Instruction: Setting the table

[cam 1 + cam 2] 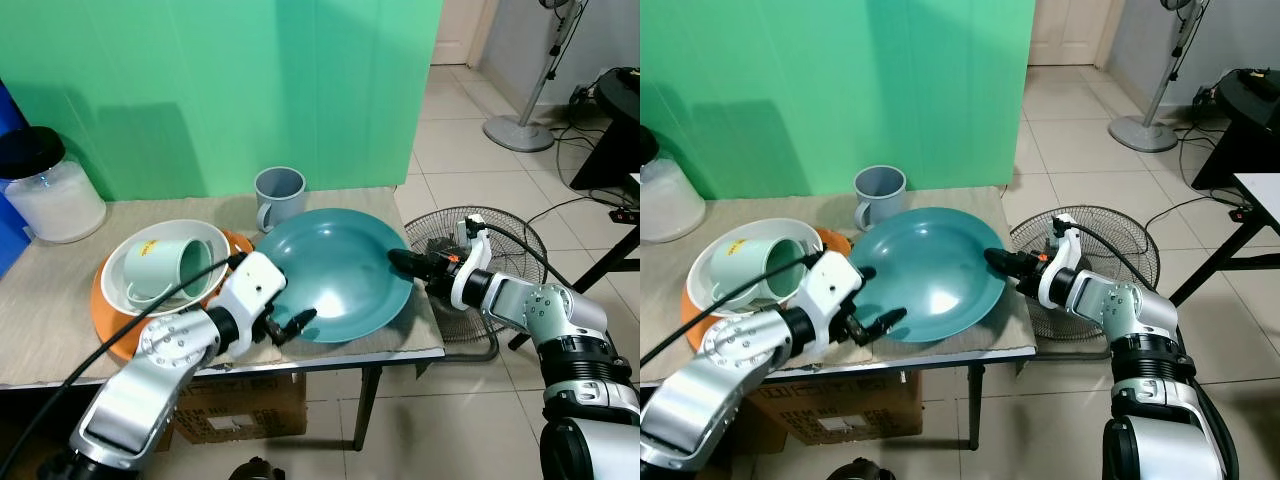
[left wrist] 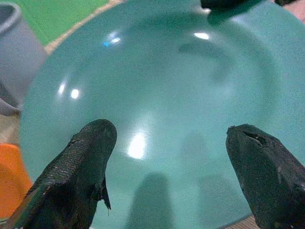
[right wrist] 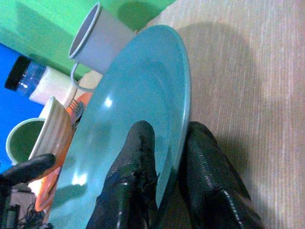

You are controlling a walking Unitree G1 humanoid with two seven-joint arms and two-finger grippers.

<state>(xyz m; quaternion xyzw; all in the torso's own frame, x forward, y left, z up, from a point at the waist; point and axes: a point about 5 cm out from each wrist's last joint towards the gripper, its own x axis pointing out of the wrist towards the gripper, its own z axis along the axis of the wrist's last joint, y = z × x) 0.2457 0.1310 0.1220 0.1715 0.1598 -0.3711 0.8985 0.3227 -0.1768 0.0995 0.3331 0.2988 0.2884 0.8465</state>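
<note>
right gripper (image 1: 400, 262): fingers pinched on right rim of teal plate (image 1: 335, 275), one above, one below | left gripper (image 1: 290, 327): fingers spread wide, empty, over plate's near edge | plate: tilted on table (image 1: 40, 330), right edge raised | beside: grey mug (image 1: 277, 195), green cup (image 1: 165, 270) in white bowl (image 1: 125, 255) on orange plate (image 1: 105, 315), jar (image 1: 45, 185)

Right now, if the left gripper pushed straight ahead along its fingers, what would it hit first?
The left gripper, open, points across the big teal plate, so it would probably meet that plate's inner surface first. Beyond it, the right gripper pinches the plate's far rim; depth is uncertain.
</note>
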